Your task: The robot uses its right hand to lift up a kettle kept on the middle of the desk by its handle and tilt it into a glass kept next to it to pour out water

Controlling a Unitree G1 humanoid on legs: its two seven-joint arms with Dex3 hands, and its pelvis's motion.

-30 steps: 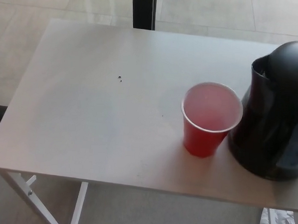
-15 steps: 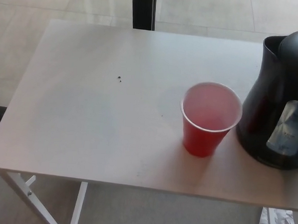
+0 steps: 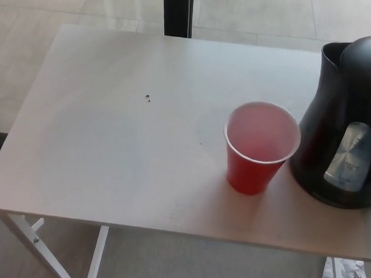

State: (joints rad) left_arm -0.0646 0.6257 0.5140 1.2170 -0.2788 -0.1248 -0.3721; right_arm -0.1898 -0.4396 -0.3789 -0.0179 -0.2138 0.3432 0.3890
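Kettle [image 3: 345, 116] first: we see it standing on the right side of the desk [image 3: 110, 147], a black, rounded body with a domed lid and a pale, shiny window [image 3: 349, 157] low on its side facing us. Its right edge runs out of the picture, so we cannot make out the handle. Its spout points to the upper left, and the base sits flat on the desk top, close to the near right corner.

Just to the left of the kettle we find the cup [image 3: 259, 149], a red plastic one with a white rim, upright and open at the top. Its inside looks pinkish, and we cannot tell whether any water is in it. The cup's rim sits very close to the kettle's body; we cannot say for certain whether the two touch.

The desk is pale, and its left half is bare apart from a small dark speck [image 3: 148, 98] toward the middle. White legs [image 3: 40, 243] show under the near left corner. Beyond the far edge we see a dark post [image 3: 178, 11] against a light tiled floor.

Neither of the robot's hands shows anywhere, so we cannot say how open either one is, or whether one is holding the kettle.
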